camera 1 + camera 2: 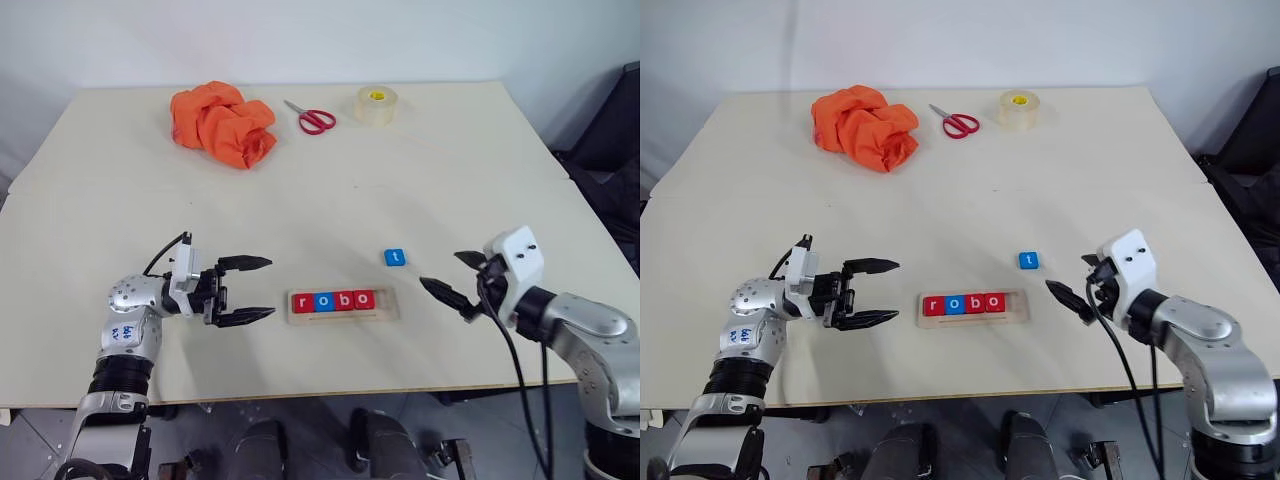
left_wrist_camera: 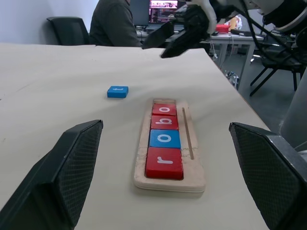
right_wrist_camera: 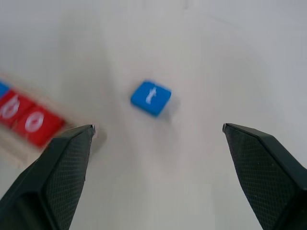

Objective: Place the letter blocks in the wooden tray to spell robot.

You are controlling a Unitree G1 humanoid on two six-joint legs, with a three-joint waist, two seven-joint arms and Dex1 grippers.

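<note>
Right gripper point(image 1: 447, 277) gaping, empty, just right of blue t block point(image 1: 395, 257) | wooden tray point(image 1: 343, 316) holds r-o-b-o, right slot free | risk: off-centre pinch skids t away

Wooden tray point(image 1: 974, 307) holding r, o, b, o, blue t block point(image 1: 1028, 260) loose beside it

We read white lowercase letters on the letter blocks. Four sit in a row in the wooden tray point(image 1: 390, 312) near the bench's point(image 1: 400, 180) front edge: a red block point(image 1: 303, 302) with "r", a blue block point(image 1: 324, 301) with "o", a red one point(image 1: 344, 300) with "b", another red one point(image 1: 364, 299) with "o". A loose blue block point(image 1: 395, 257) on the bench, beyond the tray's right end, bears "t". We see blue handwriting on a white label point(image 1: 124, 329) on the left arm, too small to read.
</note>
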